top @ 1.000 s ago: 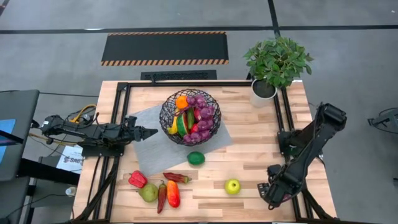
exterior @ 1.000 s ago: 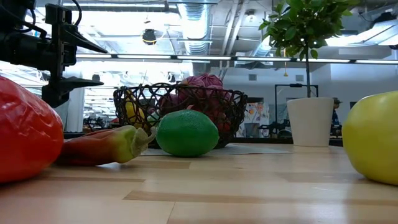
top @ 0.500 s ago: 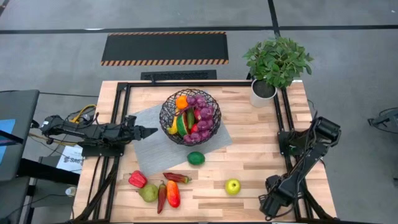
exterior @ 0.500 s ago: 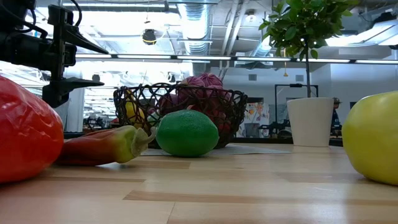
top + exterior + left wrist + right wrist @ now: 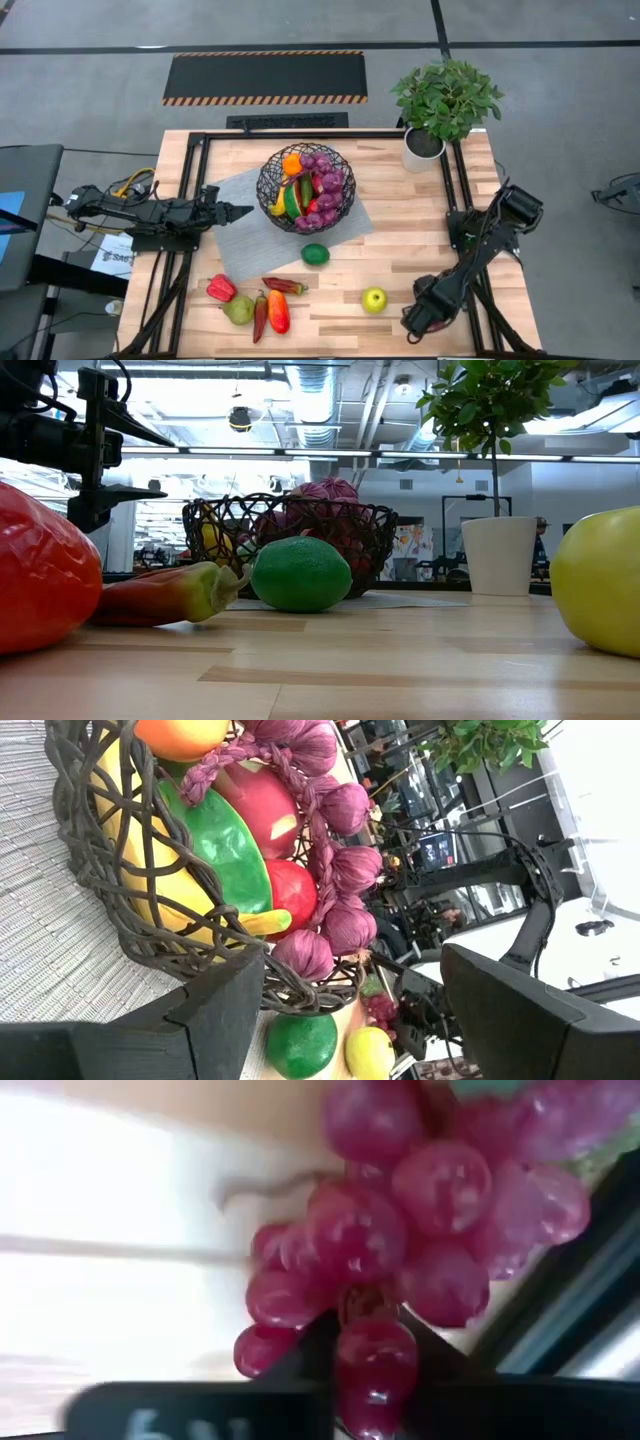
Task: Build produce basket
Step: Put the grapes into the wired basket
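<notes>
The black wire basket (image 5: 306, 187) stands on a grey mat (image 5: 232, 245) and holds purple onions, an orange, a banana and a watermelon slice. My left gripper (image 5: 240, 212) hovers open just left of the basket (image 5: 150, 920), its fingers level and pointing at it. My right gripper (image 5: 412, 325) is at the table's near right corner, shut on a bunch of red grapes (image 5: 420, 1210). In the high view the arm hides that bunch. A lime (image 5: 315, 254) and a yellow-green apple (image 5: 374, 299) lie on the wood. My right gripper pinches a single grape at the near end of the bunch (image 5: 366, 1342) between its two fingers (image 5: 312, 1352). The other grapes spread out beyond the fingertips over the light wood. I cannot tell whether the bunch is lifted or lies on the table.
A red pepper (image 5: 221, 288), a pear (image 5: 238, 310), chillies (image 5: 284, 285) and an orange-red vegetable (image 5: 278, 312) lie at the near left. A potted plant (image 5: 445, 100) stands at the far right corner. Black frame rails (image 5: 455, 200) run along the table's edges.
My right arm has folded lower, and its gripper has gone toward the table's near edge and somewhat to the left. The fruit on the table has stayed where it was.
</notes>
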Robot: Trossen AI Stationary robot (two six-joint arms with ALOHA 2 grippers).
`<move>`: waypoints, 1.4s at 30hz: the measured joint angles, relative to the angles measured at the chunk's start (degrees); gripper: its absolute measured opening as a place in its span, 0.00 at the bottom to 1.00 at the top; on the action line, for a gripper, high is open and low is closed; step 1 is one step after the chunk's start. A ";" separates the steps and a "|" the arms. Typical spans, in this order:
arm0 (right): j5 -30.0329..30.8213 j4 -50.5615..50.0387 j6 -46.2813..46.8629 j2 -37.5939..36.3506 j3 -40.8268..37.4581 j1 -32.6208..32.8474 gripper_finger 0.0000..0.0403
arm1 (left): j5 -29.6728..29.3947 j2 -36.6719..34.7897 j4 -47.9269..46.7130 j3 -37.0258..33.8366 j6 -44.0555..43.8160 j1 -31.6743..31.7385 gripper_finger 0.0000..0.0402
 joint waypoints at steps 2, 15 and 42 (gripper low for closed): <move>2.69 -0.14 -2.45 -1.25 0.13 -1.79 0.06 | 0.01 0.01 0.00 0.00 0.00 0.00 0.72; 19.89 -15.15 -27.47 -10.37 15.45 -21.54 0.06 | 0.06 0.01 0.02 0.00 0.22 0.00 0.72; 17.11 -5.22 -84.37 27.30 70.20 -56.16 0.08 | 0.61 1.17 0.02 0.00 1.04 -0.02 0.72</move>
